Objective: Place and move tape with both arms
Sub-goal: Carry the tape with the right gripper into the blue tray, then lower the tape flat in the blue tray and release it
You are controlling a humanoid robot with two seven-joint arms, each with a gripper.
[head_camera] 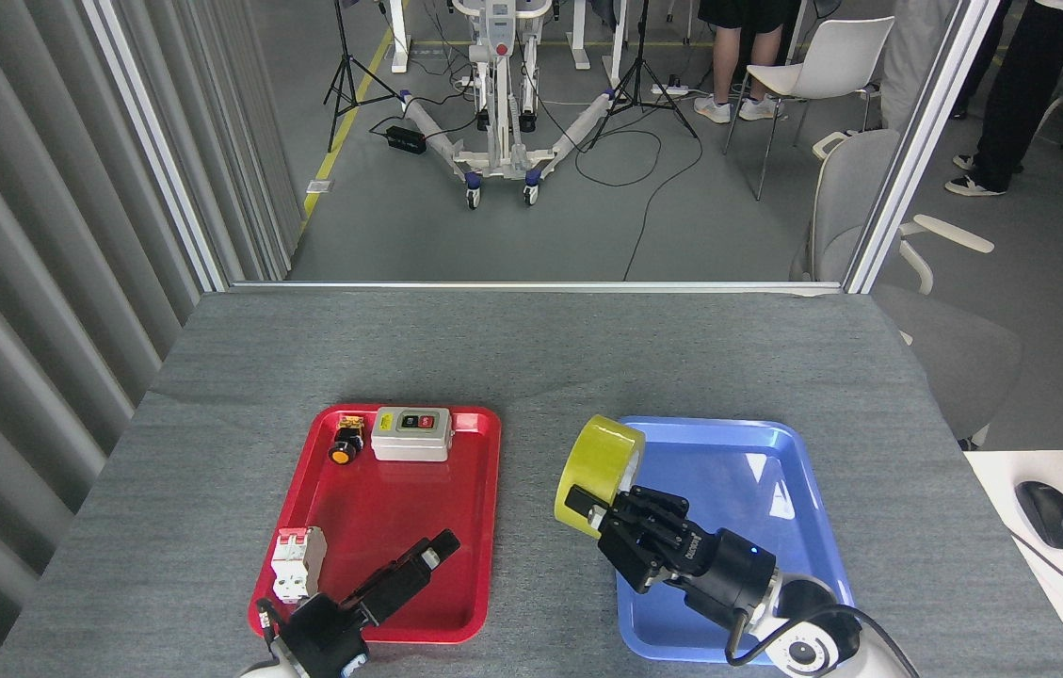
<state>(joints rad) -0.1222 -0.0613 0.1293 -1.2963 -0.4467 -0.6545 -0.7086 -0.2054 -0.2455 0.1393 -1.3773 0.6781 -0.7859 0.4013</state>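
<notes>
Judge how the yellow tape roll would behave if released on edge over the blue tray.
The tape, round and held on edge by the right gripper, would probably roll. Its glossy surface looks slippery. The blue tray has a raised rim that may stop it.

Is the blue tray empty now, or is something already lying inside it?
Empty. The blue tray shows only bare floor; the tape is held at its left rim by the right gripper, not lying inside.
</notes>
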